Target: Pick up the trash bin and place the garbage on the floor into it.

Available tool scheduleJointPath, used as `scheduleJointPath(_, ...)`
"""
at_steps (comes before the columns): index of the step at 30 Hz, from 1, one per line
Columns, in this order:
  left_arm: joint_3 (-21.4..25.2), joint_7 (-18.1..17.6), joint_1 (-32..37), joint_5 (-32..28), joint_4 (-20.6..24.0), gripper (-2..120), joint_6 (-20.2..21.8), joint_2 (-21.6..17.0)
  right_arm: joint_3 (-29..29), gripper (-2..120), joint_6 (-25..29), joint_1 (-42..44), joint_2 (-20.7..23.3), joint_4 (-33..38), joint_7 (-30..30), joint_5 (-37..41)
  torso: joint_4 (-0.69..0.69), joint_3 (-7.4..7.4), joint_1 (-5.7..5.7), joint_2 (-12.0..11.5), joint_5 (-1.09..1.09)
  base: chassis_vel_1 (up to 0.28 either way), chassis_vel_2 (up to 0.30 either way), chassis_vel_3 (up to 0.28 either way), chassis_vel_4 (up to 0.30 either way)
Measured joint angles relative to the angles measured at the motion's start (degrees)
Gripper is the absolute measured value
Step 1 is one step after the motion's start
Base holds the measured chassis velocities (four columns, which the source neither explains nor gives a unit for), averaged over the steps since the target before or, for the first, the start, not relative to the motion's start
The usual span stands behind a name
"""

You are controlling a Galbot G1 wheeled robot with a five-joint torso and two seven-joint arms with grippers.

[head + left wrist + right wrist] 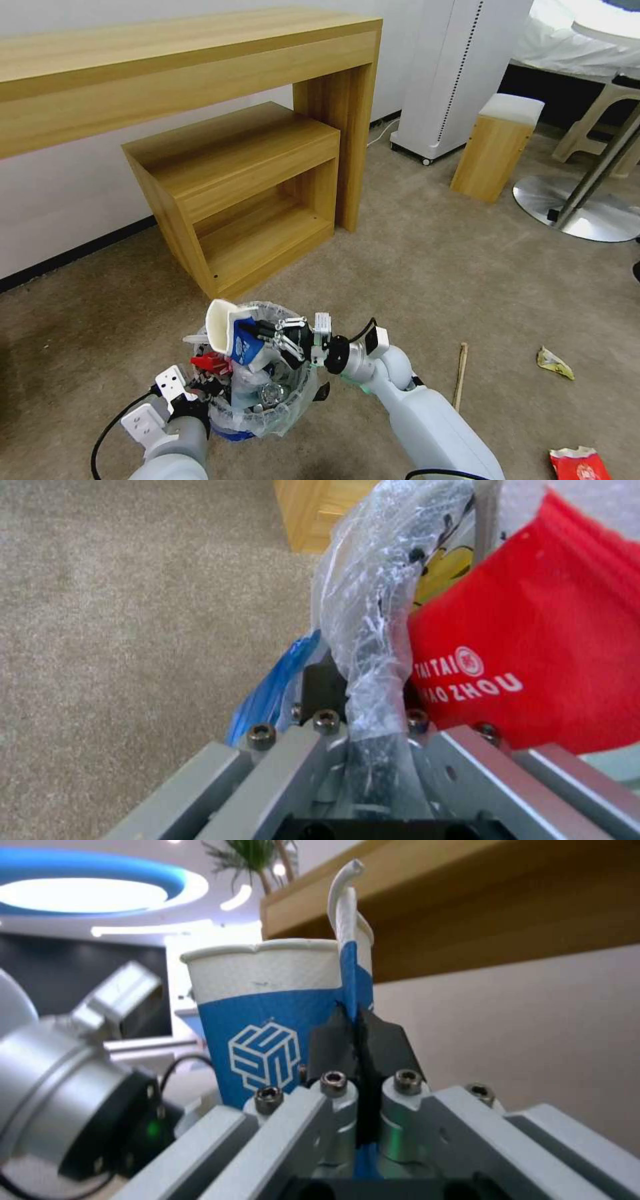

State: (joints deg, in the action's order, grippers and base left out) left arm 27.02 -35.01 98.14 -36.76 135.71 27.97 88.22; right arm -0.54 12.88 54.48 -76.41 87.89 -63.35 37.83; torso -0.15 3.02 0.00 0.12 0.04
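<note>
Beige carpet (pixel 433 267): left gripper (pixel 363 700) jaws clamp bag-lined blue trash bin (pixel 263 400) rim. Left wrist view reads "TAI TAI" on red wrapper (pixel 533 645). Right gripper (pixel 357 1040) jaws pinch blue-white paper cup (pixel 267 1010).

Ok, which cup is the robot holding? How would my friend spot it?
Find the wooden desk; on the carpet before it sits the trash bin. Right above the bin, the right hand pinches the paper cup: blue with a white rim, tipped sideways over the rubbish.
</note>
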Motion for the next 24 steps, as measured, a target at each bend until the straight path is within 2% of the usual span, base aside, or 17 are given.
scheduleJointPath(4,-0.04,-0.01,-0.13,-0.06,-0.02,0,0.05,-0.01,-0.56,5,-0.09,0.22,0.23,-0.33,-0.01,-1.5,0.0,0.0,0.0,0.0,0.0,0.0,0.0,0.0,0.0)
scheduleJointPath(5,-0.03,-0.01,-0.18,-0.11,-0.02,0,0.08,-0.07,-0.95,14,-0.1,0.38,0.34,-0.46,-0.27,-2.87,0.0,0.0,0.0,0.0,0.0,0.0,0.0,0.0,0.0)
scheduleJointPath(7,0.08,-0.02,-0.2,-0.2,-0.03,0,0.09,-0.14,-1.33,22,-0.1,0.6,0.51,-0.51,-1.11,-3.93,0.0,0.0,0.0,0.0,0.0,0.0,0.0,0.0,0.0)
scheduleJointPath(10,0.23,-0.02,-0.19,-0.27,-0.03,0,0.09,-0.21,-1.78,28,-0.12,0.78,0.71,-0.48,-2.0,-4.92,0.0,0.0,0.0,0.0,0.0,0.0,0.0,0.0,0.0)
scheduleJointPath(12,0.34,-0.03,-0.12,-0.4,0.07,0,0.12,-0.29,-2.35,41,-0.12,0.85,0.97,-0.21,-2.29,-6.17,0.01,0.0,0.0,0.0,0.0,0.0,0.0,0.0,0.0)
scheduleJointPath(16,0.38,-0.04,-0.04,-0.44,0.31,0,0.13,-0.3,-2.92,50,-0.13,0.87,1.24,0.32,-1.96,-6.72,0.01,0.0,0.0,0.0,0.01,0.0,0.0,0.0,0.0)
scheduleJointPath(18,0.38,-0.05,0.02,-0.48,0.46,0,0.15,-0.3,-3.89,61,-0.05,0.87,1.37,1.32,-0.93,-6.45,0.0,0.0,0.0,0.0,0.0,0.0,0.0,0.0,0.0)
scheduleJointPath(20,0.41,-0.05,0.02,-0.49,0.5,0,0.16,-0.31,-4.22,65,0.05,0.87,1.41,1.74,-0.39,-6.04,0.01,0.0,0.0,0.0,0.01,0.0,0.0,0.0,0.0)
scheduleJointPath(22,0.82,-0.06,0.02,-0.78,0.68,0,0.17,-0.37,-5.92,76,0.56,1.11,1.63,4.05,4.2,-4.03,0.01,0.01,0.0,-0.01,0.01,0.0,0.0,0.0,0.0)
scheduleJointPath(23,0.82,-0.06,0.02,-0.78,0.68,0,0.17,-0.37,-5.92,76,0.56,1.11,1.63,4.05,4.2,-4.03,0.01,0.01,0.0,-0.01,0.01,0.0,0.0,0.0,0.0)
scheduleJointPath(24,0.98,-0.07,0.01,-0.85,0.73,0,0.19,-0.44,-6.52,78,0.63,1.38,1.74,5.02,7.01,-3.53,0.01,0.0,0.0,-0.01,0.01,0.0,0.0,0.0,0.0)
